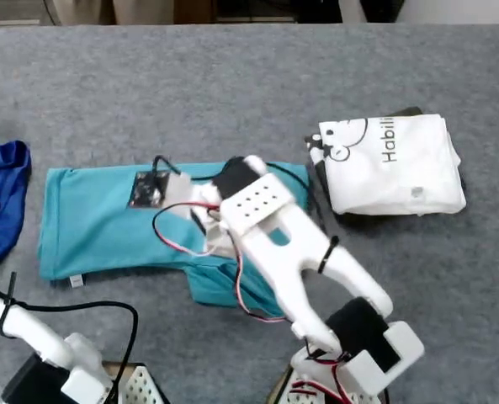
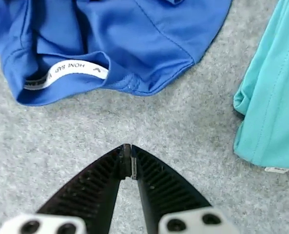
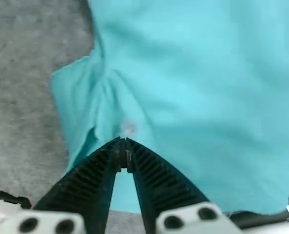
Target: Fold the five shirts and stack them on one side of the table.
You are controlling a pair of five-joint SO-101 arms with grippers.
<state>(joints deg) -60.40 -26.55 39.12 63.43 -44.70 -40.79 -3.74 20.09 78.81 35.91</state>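
- Grey, felt-like table (image 1: 232,84) is stretching out in front of me, carrying all the clothing.
- Nearest me, the left gripper (image 2: 127,163) is hanging over bare grey surface with its jaws pressed together on nothing, just beside the hem of the blue shirt (image 2: 134,39).
- Next to it, the right arm (image 1: 291,252) is reaching out over the teal shirt (image 1: 98,223). The right gripper (image 3: 123,152) is moving just above the cloth with its jaws closed. The fabric is puckering below the tips.
- That teal shirt is lying mid-table, spread long, with a flap poking out toward the arms, so I am taking it for the fold in hand, only part done.
- At the left edge, the blue shirt is lying crumpled and unfolded.
- Farther back on the right, a white shirt (image 1: 392,164) is resting folded on a dark garment (image 1: 320,181), forming the stack.
- Next, I am guessing, the job is calling for a firm pinch on a teal edge and a carry across the body.
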